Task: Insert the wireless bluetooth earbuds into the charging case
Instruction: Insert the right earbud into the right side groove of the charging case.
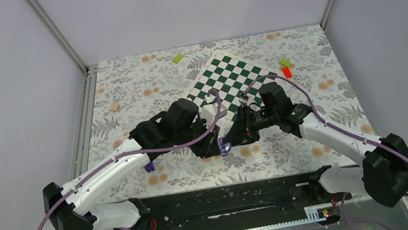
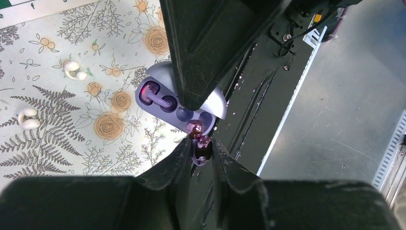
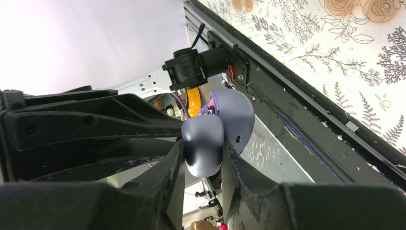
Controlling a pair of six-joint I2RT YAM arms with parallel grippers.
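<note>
Right gripper (image 3: 203, 158) clamps the open charging case (image 2: 158, 76). Left gripper (image 2: 201, 151) pinches one earbud (image 2: 195, 128) at the case's near rim. We note a second earbud (image 2: 158, 99) seated inside the case.

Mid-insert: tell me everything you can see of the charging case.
The charging case is a smooth, matte lavender-grey plastic pebble, hinged open, with a small port on one shell. The right gripper pinches the other shell, holding it in the air over the table's near half. One purple earbud sits in a well, a red glow beside it.
</note>
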